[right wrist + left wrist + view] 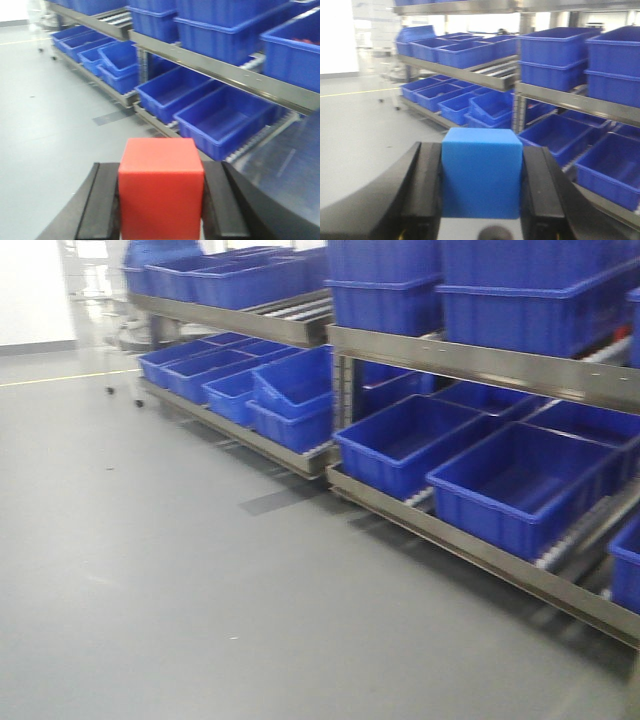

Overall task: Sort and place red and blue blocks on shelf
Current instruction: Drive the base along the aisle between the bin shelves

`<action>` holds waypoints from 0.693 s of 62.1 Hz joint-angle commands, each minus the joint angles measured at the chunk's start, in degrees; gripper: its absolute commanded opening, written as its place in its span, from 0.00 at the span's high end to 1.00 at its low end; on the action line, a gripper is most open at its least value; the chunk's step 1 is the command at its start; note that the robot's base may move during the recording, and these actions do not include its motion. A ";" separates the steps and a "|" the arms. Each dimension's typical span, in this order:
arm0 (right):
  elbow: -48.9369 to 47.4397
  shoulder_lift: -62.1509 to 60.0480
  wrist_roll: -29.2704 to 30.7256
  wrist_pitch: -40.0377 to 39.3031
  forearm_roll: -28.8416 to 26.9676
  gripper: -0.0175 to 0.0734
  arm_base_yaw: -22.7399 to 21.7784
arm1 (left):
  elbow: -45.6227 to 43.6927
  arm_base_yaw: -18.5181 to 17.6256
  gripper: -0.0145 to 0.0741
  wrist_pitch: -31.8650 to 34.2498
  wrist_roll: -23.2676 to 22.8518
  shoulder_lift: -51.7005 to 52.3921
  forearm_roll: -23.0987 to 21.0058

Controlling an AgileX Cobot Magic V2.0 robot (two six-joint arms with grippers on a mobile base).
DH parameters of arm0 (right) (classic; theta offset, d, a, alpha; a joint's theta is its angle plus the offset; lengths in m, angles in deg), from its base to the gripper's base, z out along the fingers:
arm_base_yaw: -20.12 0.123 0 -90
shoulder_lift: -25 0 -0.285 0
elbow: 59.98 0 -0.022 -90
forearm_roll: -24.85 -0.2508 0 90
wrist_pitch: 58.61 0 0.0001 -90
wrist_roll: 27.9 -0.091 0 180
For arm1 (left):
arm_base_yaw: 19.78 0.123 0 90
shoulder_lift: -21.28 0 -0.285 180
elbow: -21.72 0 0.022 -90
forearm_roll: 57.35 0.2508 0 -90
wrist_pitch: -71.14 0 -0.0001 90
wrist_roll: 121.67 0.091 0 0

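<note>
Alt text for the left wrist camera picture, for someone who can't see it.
A blue block is clamped between the left end effector's black fingers. Beyond it, a steel shelf holds rows of large blue bins above a grey floor.

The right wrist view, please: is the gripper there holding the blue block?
No, the right gripper is shut on the red block, clamped between its jaws.

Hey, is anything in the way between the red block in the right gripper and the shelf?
Nothing visible. The right gripper holds the red block, and only bare floor lies between it and the shelf.
</note>
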 commanded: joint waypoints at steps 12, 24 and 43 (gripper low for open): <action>-1.60 0.19 0.91 -4.90 -0.16 0.71 -0.30 | -1.72 0.11 0.70 5.10 0.13 -0.45 -0.40; -1.60 0.19 0.91 -4.90 -0.16 0.71 -0.30 | -1.72 0.11 0.70 5.10 0.13 -0.45 -0.40; -1.60 0.19 0.91 -4.90 -0.16 0.71 -0.30 | -1.72 0.11 0.70 5.10 0.13 -0.45 -0.40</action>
